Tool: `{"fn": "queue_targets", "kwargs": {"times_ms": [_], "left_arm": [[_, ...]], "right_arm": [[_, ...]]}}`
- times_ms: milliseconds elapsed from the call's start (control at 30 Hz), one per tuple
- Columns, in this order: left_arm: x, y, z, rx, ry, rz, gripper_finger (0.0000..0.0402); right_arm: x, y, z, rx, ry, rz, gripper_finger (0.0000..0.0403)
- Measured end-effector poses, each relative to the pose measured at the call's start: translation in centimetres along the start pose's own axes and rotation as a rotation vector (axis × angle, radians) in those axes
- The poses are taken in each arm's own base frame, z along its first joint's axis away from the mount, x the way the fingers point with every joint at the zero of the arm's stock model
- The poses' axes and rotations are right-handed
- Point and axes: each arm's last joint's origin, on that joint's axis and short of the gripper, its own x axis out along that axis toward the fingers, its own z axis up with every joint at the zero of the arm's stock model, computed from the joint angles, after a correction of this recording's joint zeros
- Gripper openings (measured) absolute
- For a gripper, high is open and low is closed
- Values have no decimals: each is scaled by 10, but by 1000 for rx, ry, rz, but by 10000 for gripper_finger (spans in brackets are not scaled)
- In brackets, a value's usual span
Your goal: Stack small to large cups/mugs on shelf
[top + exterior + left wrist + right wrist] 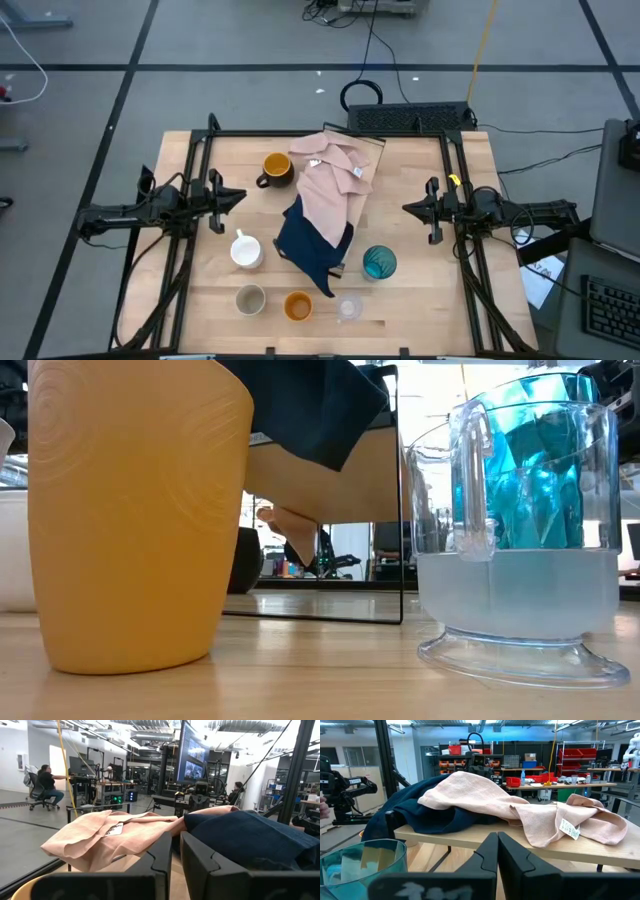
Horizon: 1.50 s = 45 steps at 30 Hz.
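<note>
Six cups stand upright on the table around the cloth-draped light-wood shelf.

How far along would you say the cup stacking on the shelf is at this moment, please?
Nothing looks done yet. All six cups stand apart on the table: dark mug, white mug, beige cup, orange cup, clear glass, teal tumbler. The shelf carries only the pink cloth and navy cloth. Nothing is in hand: left gripper and right gripper wait at the sides, empty. The whole stacking remains.
</note>
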Motion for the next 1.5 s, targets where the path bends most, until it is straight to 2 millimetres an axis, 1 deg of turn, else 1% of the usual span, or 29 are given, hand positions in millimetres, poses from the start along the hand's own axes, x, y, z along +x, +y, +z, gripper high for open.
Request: {"fn": "queue_targets", "kwargs": {"times_ms": [500,667,800,933,1033,1100,1200,1333,1500], "left_arm": [[0,0,-1,-14,9,7,42],[0,1,-6,-17,60,12,42],[-1,1,-11,-10,113,20,42],[-1,1,-12,-8,122,21,42],[-1,1,-12,31,122,19,42],[-1,1,-12,51,124,17,35],[-1,2,-13,69,138,18,7],[-1,2,-13,72,132,17,5],[-1,2,-13,70,133,18,4]], "right_arm": [[0,0,4,-11,-37,0,0],[0,0,2,20,-23,1,0],[0,0,1,4,-6,0,0],[0,0,0,-7,-5,-5,0],[0,0,-3,-28,29,-6,0],[0,0,-5,-57,51,-9,0],[0,-2,-5,-75,51,-79,0],[0,-4,-3,-95,40,-132,0],[0,-4,3,-29,-33,-132,0]]}}
